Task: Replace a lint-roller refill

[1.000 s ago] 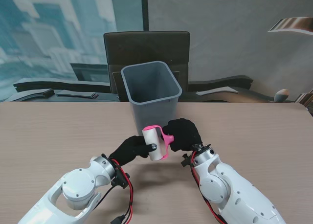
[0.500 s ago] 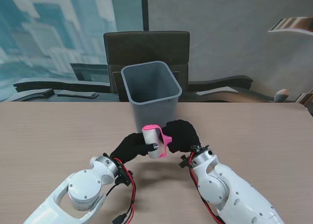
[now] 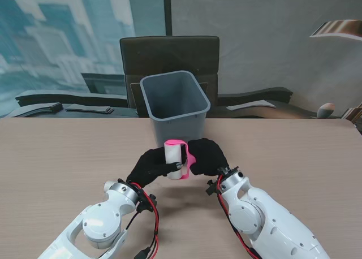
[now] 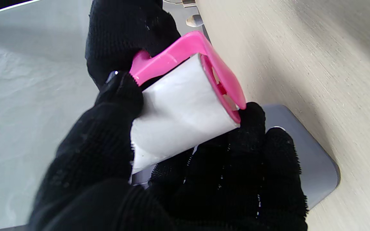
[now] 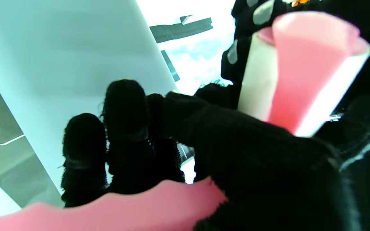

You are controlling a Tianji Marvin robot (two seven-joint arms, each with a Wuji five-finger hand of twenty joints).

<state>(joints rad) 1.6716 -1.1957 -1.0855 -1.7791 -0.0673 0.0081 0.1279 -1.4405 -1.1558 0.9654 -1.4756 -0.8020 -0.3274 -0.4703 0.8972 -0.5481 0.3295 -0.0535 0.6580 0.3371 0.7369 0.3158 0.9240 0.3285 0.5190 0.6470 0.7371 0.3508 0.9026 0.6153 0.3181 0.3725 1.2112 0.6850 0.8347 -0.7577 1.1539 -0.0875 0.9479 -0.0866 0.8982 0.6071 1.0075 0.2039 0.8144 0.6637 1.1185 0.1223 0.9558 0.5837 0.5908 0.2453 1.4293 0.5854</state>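
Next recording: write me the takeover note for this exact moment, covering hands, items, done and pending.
Left hand: shut on the white refill roll.
Right hand: opening around the pink lint-roller handle.
The roller is held off the table, just on my side of the grey bin.
Done: the left hand has its grip.
Left: the roll sits on the pink frame; pull it off, bin it, fit a fresh one. No spare refill is in view.

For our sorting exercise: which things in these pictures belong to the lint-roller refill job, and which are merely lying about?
Part of the job:
- white refill roll
- pink roller handle
- left hand, gripping the roll
- right hand, opening around the handle
- grey bin, probably for the old roll

Lying about:
- chair behind the table
- table
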